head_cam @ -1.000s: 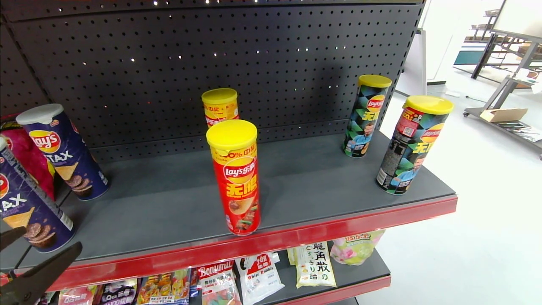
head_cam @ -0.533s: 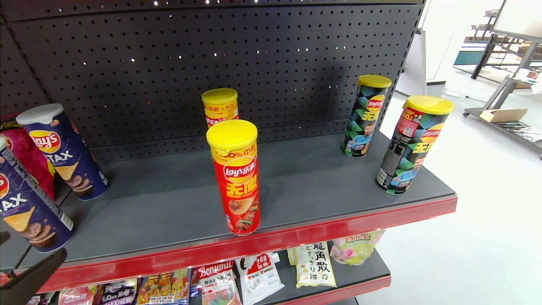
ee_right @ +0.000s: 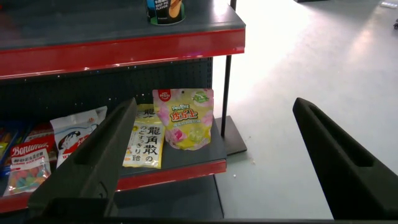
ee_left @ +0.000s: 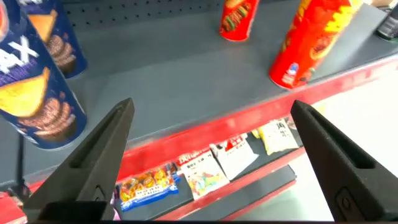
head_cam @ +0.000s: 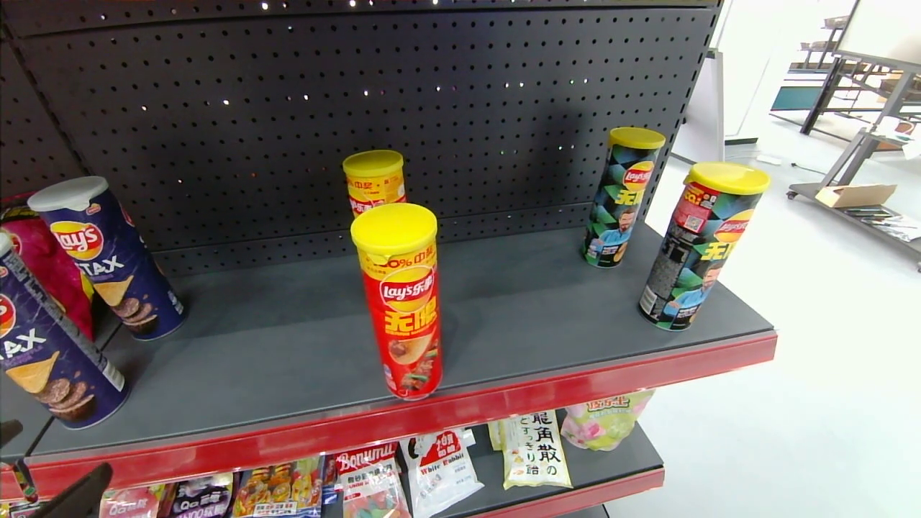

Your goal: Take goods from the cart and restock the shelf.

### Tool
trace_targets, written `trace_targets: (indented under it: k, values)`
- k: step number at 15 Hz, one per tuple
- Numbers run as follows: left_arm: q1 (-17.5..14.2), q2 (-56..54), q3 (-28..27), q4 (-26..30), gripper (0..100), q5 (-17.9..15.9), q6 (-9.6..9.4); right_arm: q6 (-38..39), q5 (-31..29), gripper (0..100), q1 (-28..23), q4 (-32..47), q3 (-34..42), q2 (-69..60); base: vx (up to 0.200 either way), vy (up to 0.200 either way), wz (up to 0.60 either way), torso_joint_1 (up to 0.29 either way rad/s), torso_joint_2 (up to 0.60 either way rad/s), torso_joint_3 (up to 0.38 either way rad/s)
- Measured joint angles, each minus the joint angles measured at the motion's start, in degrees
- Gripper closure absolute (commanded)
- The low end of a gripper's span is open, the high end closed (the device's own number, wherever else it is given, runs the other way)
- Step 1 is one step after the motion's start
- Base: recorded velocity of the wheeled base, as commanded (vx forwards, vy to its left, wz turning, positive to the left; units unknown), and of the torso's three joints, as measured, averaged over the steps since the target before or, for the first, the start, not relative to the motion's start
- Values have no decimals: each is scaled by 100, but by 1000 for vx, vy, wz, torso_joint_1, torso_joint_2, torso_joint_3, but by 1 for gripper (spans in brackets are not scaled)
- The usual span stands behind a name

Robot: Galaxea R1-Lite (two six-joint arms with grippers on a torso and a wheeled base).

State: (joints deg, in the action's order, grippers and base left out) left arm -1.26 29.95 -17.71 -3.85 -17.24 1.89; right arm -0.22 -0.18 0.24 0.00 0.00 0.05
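Shelf (head_cam: 288,345) stock stands upright: two red cans (head_cam: 403,302), two green-patterned cans (head_cam: 701,244), two navy cans (head_cam: 108,255). Left tool (ee_left: 211,106), spread wide and empty, hangs low before the shelf's red lip, nearest the navy cans. Right tool (ee_right: 214,102), likewise spread and empty, faces snack bags (ee_right: 183,118) on the lower shelf (ee_right: 155,173).

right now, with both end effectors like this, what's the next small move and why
Probably draw the left end effector back from the dark grey metal shelf toward the cart for another item: both it and the right end effector are open and empty, and the tall red yellow-lidded chip can already stands upright on the shelf.
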Motion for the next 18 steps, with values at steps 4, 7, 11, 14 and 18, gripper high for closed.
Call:
trace_targets:
  k: [4,7,11,14,18]
  values:
    - [-6,-234,178,11,0,60,0,0,0,0,0,0,0,0,0,0,0,0,0,0]
    - [-12,-600,457,33,0,189,-1,0,0,0,0,0,0,0,0,0,0,0,0,0]
    - [-12,-877,512,219,0,378,73,-2,0,0,0,0,0,0,0,0,0,0,0,0]
    - [-22,-1039,490,238,0,564,82,-2,0,0,0,0,0,0,0,0,0,0,0,0]
    - [-22,-1240,516,262,0,853,73,-2,0,0,0,0,0,0,0,0,0,0,0,0]
